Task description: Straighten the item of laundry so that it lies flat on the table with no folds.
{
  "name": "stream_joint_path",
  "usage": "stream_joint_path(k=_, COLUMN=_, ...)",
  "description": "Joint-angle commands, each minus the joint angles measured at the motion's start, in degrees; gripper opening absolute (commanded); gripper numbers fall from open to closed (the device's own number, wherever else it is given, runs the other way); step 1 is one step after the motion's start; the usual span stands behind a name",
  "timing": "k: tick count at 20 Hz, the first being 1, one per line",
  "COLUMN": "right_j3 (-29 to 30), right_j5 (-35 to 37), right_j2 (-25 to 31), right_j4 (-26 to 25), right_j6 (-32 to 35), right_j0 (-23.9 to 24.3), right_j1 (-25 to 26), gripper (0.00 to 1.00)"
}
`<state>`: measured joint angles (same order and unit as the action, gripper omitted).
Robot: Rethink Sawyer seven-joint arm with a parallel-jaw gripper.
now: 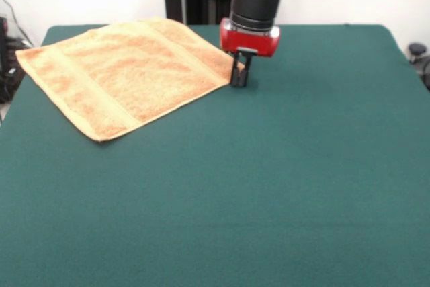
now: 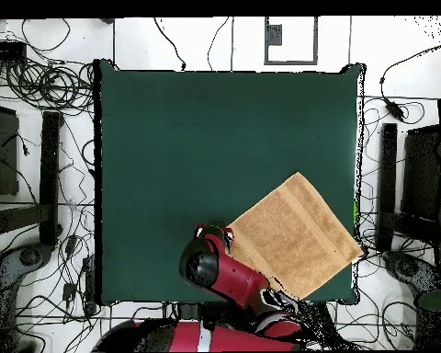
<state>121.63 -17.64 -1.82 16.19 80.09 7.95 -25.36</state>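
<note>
Towel: your orange-tan towel point(image 1: 127, 75) lay spread out on the green table point(image 1: 269, 186), turned like a diamond, so its corners pointed toward the table's sides.

Where it sat: in the front view it was in the far left part of the table, with its left corner just beside the table's left edge. The overhead view showed one corner point(image 2: 357, 250) reaching the table's edge, perhaps slightly over it.

Flatness: the towel looked open in a single layer, with a woven band visible near the lower left edge. I saw no clear fold. The far edge, nearest the arm's base, was partly hidden, so you could not rule out a small tuck there.

Arm: the red and black arm point(image 1: 254, 5) came straight down and ended at the towel's right corner.

Gripper: your gripper point(image 1: 239, 75) stood upright with its tips on or just above the table, touching or just beside that right corner. Its dark tips sat close together, but I could not tell whether they pinched the cloth or were simply closed next to it.

Why there: a corner is the natural place to hold a towel for pulling it taut, which likely explained the position.

Progress: judged from the layout, you were near the end of the task.
</note>
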Motion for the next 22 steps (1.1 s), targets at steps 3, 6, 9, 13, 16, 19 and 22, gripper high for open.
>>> stream_joint_path(k=3, right_j3=-7.6, right_j5=-4.4, right_j2=11.0, right_j4=7.9, right_j6=23.5, right_j0=-4.0, right_j1=5.0, gripper=0.00)
stream_joint_path(k=6, right_j3=-8.3, right_j5=-5.0, right_j2=11.1, right_j4=9.1, right_j6=24.4, right_j0=-4.7, right_j1=5.3, gripper=0.00)
stream_joint_path(k=9, right_j3=-9.0, right_j5=-5.1, right_j2=10.8, right_j4=9.9, right_j6=25.0, right_j0=-5.4, right_j1=5.5, gripper=0.00)
stream_joint_path(k=13, right_j3=-9.1, right_j5=-4.0, right_j2=9.4, right_j4=10.0, right_j6=24.8, right_j0=-6.3, right_j1=5.1, gripper=0.00)
stream_joint_path(k=16, right_j3=-8.9, right_j5=-3.9, right_j2=8.7, right_j4=9.1, right_j6=24.8, right_j0=-6.4, right_j1=4.8, gripper=0.00)
stream_joint_path(k=19, right_j3=-8.8, right_j5=-4.5, right_j2=8.7, right_j4=8.0, right_j6=25.6, right_j0=-5.7, right_j1=4.5, gripper=0.00)
stream_joint_path(k=22, right_j3=-8.3, right_j5=-4.2, right_j2=7.9, right_j4=7.6, right_j6=24.9, right_j0=-6.0, right_j1=3.3, gripper=0.00)
